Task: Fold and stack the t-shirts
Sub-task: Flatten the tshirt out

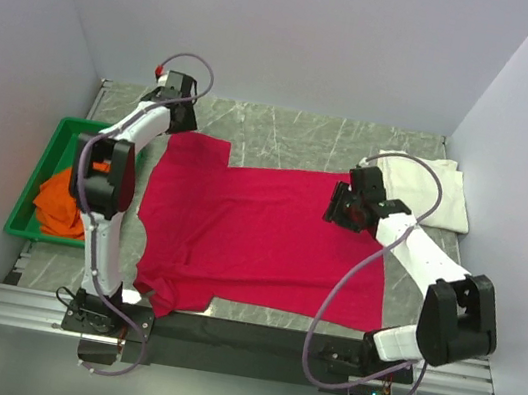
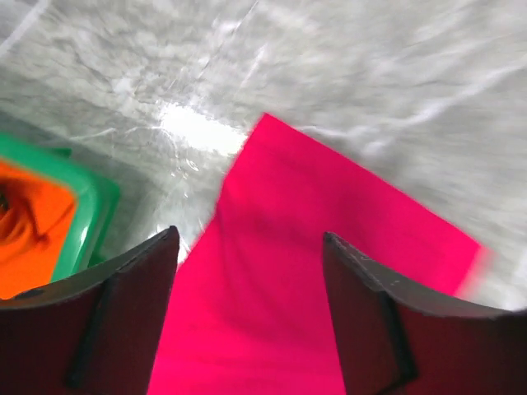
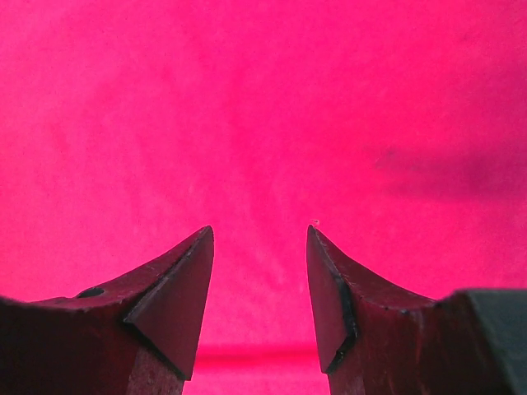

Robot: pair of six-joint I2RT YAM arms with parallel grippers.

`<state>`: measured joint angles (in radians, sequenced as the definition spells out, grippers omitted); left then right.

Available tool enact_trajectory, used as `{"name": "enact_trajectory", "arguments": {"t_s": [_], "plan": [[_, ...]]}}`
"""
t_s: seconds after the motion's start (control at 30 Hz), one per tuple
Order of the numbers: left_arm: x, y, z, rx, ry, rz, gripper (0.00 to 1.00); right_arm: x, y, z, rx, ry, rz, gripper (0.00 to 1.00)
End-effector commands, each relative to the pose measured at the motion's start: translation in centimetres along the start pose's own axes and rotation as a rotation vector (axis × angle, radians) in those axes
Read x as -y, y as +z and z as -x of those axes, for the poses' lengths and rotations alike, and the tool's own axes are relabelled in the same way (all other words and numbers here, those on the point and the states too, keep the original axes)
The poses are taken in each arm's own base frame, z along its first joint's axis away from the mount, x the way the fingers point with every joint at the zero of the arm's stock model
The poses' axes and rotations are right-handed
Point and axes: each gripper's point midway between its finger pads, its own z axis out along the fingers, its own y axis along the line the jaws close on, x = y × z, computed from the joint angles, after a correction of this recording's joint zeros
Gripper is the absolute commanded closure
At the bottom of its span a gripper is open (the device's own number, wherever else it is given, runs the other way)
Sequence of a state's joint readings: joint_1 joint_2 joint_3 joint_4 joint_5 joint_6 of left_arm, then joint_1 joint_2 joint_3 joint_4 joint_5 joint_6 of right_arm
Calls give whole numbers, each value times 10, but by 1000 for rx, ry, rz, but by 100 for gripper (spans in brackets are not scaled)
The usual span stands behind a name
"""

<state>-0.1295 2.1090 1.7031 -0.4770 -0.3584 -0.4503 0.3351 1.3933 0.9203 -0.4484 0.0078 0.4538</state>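
The crimson t-shirt lies spread flat on the marble table. My left gripper hovers open over its far-left sleeve, nothing between the fingers. My right gripper is open just above the shirt's far-right part; the right wrist view shows only red cloth between its fingertips. The cream-white t-shirt lies folded at the far right. The orange t-shirt sits crumpled in the green bin, and shows in the left wrist view.
The green plastic bin stands at the table's left edge, its rim also in the left wrist view. White walls close in the table on three sides. Bare marble lies behind the red shirt.
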Motion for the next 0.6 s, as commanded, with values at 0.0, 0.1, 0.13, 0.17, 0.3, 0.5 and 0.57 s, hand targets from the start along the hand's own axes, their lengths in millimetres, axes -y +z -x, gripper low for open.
{"name": "enact_trajectory", "arguments": {"t_s": [0.0, 0.1, 0.13, 0.17, 0.3, 0.5, 0.57], "plan": [[24, -71, 30, 83, -92, -123, 23, 7, 7, 18, 13, 43, -46, 44], [24, -99, -6, 19, -120, -136, 21, 9, 16, 14, -29, 33, -68, 43], [23, -106, -16, 4, -127, -137, 20, 8, 17, 14, -39, 31, -66, 42], [28, -123, -21, 5, -149, -167, 20, 8, 23, 10, -60, 30, -69, 42], [16, -132, -78, -71, -133, -162, 18, 12, 33, 5, -86, 22, -89, 41], [5, -128, -132, -162, -107, -134, 17, 14, 47, -5, -141, 10, -114, 41], [6, -124, -142, -177, -102, -133, 18, 13, 50, -8, -152, 5, -118, 41]]}}
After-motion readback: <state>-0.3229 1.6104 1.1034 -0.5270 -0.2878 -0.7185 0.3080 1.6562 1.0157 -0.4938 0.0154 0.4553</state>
